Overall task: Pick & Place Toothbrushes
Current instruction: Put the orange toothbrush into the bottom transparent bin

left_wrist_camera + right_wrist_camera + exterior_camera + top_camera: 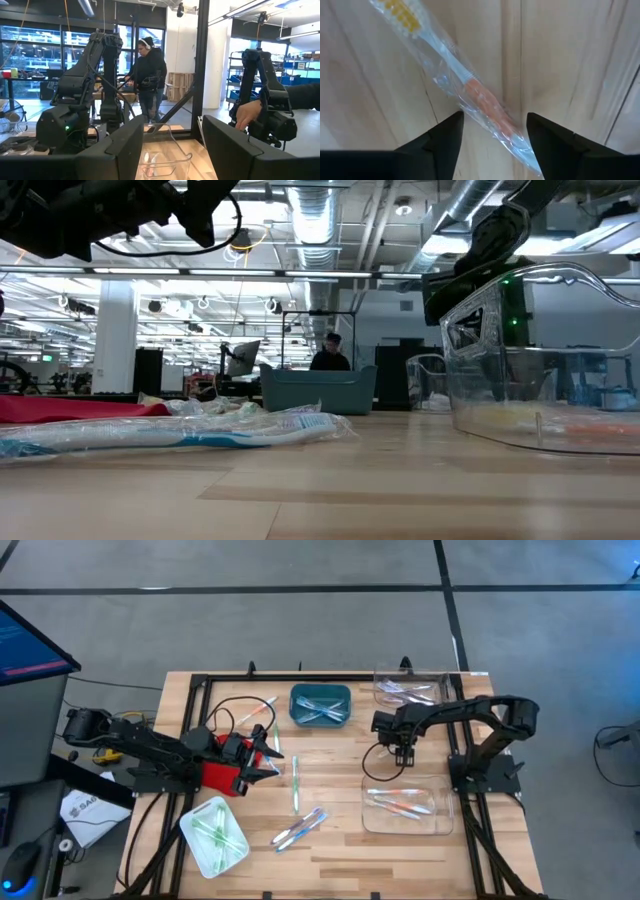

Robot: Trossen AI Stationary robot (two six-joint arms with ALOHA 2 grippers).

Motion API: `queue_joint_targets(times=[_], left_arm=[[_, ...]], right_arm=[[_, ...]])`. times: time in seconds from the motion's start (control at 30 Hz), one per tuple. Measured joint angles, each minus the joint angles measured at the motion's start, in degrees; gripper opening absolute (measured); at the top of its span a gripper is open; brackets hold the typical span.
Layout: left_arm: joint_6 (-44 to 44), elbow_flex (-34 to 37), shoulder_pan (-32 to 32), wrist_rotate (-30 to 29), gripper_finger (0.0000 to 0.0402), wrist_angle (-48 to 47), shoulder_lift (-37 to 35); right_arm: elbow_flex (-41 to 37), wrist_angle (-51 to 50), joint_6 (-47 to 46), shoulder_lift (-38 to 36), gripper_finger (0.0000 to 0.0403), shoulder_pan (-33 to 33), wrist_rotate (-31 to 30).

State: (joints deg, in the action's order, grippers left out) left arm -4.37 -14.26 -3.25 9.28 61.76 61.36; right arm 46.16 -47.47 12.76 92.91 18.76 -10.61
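An orange toothbrush (475,92) with a white neck and yellow bristles lies in a clear wrapper on the bare wood, slanting across the planks. My right gripper (495,120) (403,754) points down over it, open, one finger on each side of the orange handle, apart from it. In the high view the gripper hides this toothbrush. My left gripper (172,127) (272,755) hangs open over the table's left half, with nothing between its fingers. Loose toothbrushes lie mid-table: a green one (296,785) and a blue and purple pair (300,828).
A blue tray (320,705) at the far middle, a clear tray (410,690) at the far right, a clear tray (405,805) at the near right and a white tray (213,835) at the near left each hold toothbrushes. A red thing (222,777) lies under my left gripper. People stand beyond the table.
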Motion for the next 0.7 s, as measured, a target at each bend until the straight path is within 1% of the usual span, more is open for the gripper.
queue_joint_targets(times=[0.13, 0.27, 0.4, 0.6, 0.63, 0.7], left_arm=[[-0.1, 0.0, 0.0, 0.0, 0.0197, 0.0, 0.0], [-0.1, 0.0, 0.0, 0.0, 0.0197, 0.1, 0.0], [-0.2, 0.0, 0.0, 0.0, 0.0197, 0.1, 0.0], [-0.4, 0.0, 0.0, 0.0, 0.0197, 0.1, 0.0], [-0.4, 0.0, 0.0, 0.0, 0.0197, 0.1, 0.0], [-0.4, 0.0, 0.0, 0.0, 0.0197, 0.1, 0.0]], right_arm=[[-0.8, 0.1, 0.3, -0.1, 0.0208, 1.4, 2.2], [-1.7, 0.4, -0.1, -0.1, 0.0179, 2.4, 4.1], [-2.0, 0.5, -0.8, -0.1, 0.0126, 2.8, 6.1], [-2.1, 0.1, -2.6, -0.1, 0.0029, 2.5, 8.7], [-2.1, 0.0, -3.0, -0.1, 0.0019, 2.3, 8.5], [-2.1, -0.3, -4.5, -0.1, 0.0015, 1.8, 8.5]])
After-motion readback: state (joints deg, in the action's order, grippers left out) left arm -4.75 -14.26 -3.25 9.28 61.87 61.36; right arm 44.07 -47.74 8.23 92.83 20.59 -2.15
